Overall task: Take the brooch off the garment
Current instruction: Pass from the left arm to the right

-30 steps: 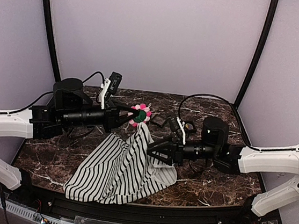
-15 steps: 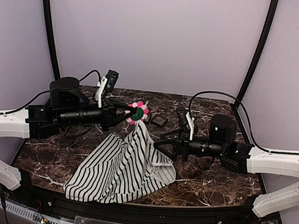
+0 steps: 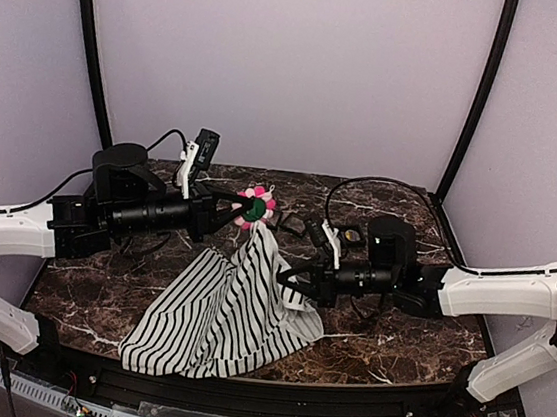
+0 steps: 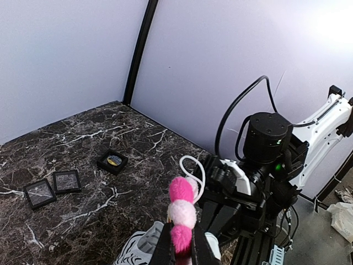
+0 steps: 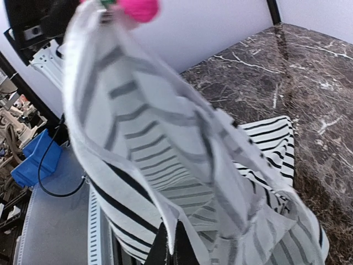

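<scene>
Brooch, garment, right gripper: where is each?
brooch (image 3: 255, 208): top external view, on its dark green centre.
garment (image 3: 218, 314): top external view, on the striped cloth's middle.
right gripper (image 5: 171, 244): right wrist view, between its fingertips.

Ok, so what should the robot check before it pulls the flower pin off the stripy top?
1. Left gripper shut on the brooch: ok.
2. Right gripper shut on the garment: ok, it pinches a fold.
3. Brooch free of the garment: not ok, the cloth hangs from it.
4. Pin's clasp open: cannot tell, it is hidden.
5. Small black frames out of the way: ok, they lie apart on the table.
</scene>
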Action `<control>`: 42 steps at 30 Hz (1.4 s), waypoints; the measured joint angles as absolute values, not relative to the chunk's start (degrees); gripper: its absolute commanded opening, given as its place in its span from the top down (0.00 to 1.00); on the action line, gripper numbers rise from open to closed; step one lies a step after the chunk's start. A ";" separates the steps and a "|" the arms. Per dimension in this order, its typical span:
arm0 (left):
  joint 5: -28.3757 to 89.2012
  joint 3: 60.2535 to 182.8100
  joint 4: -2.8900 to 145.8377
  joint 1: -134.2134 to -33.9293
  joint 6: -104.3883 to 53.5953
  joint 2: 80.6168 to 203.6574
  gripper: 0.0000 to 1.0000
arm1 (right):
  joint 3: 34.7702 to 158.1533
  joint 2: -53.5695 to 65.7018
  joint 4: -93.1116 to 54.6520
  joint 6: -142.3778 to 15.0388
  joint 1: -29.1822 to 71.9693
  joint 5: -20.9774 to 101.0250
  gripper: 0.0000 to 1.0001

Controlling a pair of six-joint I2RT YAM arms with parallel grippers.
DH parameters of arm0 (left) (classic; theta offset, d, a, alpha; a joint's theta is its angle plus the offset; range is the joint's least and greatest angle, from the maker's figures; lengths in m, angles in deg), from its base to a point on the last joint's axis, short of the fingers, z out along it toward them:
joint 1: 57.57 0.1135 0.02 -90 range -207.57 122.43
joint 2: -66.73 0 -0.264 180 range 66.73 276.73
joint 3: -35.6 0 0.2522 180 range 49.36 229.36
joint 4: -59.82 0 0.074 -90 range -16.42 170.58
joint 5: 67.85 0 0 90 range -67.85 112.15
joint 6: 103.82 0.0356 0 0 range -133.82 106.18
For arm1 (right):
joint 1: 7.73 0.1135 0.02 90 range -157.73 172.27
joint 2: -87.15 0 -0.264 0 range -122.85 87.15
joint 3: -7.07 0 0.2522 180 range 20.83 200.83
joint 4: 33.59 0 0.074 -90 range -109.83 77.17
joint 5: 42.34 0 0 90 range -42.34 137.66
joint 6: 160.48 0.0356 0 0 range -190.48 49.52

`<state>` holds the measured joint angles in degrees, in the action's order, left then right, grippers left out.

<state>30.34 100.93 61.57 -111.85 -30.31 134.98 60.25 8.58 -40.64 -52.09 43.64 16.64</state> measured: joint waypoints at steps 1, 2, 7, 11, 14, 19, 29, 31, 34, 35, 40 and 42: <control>29.53 100.93 61.48 -111.85 -30.22 134.98 0.99 | 60.51 9.00 -40.71 -52.07 44.19 16.53 1.00; 28.46 100.82 61.09 -111.85 -30.07 134.98 0.99 | 60.62 9.70 -40.78 -51.79 45.00 16.40 1.00; 22.01 99.56 59.08 -111.85 -28.56 134.98 0.99 | 60.71 13.87 -41.54 -49.73 50.68 16.62 1.00; 17.92 98.81 56.71 -111.85 -27.66 135.07 0.99 | 62.43 14.57 -43.59 -47.94 56.38 18.26 1.00; 16.41 98.44 54.49 -111.98 -27.51 135.31 0.99 | 65.80 12.10 -45.17 -47.39 59.20 19.50 1.00; 15.74 98.16 51.51 -112.09 -27.64 136.03 0.99 | 73.51 3.40 -49.21 -46.93 61.91 20.03 1.00; 18.56 95.27 48.26 -112.09 -30.11 136.03 0.99 | 84.35 -7.92 -51.70 -46.50 62.26 17.86 0.83; 19.50 94.81 47.99 -112.09 -31.01 136.03 0.99 | 85.69 -8.23 -50.65 -47.52 62.29 17.86 0.65; 20.44 93.59 46.97 -112.09 -32.93 135.63 0.99 | 86.08 -7.66 -48.40 -49.34 62.46 18.21 0.36; 20.70 93.07 46.75 -112.09 -33.59 135.22 0.99 | 86.04 -7.31 -47.38 -49.49 62.53 18.54 0.29; 21.38 91.27 46.09 -112.09 -37.02 132.75 0.99 | 82.50 0.32 -40.16 -52.42 62.74 22.12 0.12; 21.99 90.75 45.46 -112.09 -38.33 131.94 0.99 | 80.18 5.78 -37.06 -53.16 62.72 24.20 0.09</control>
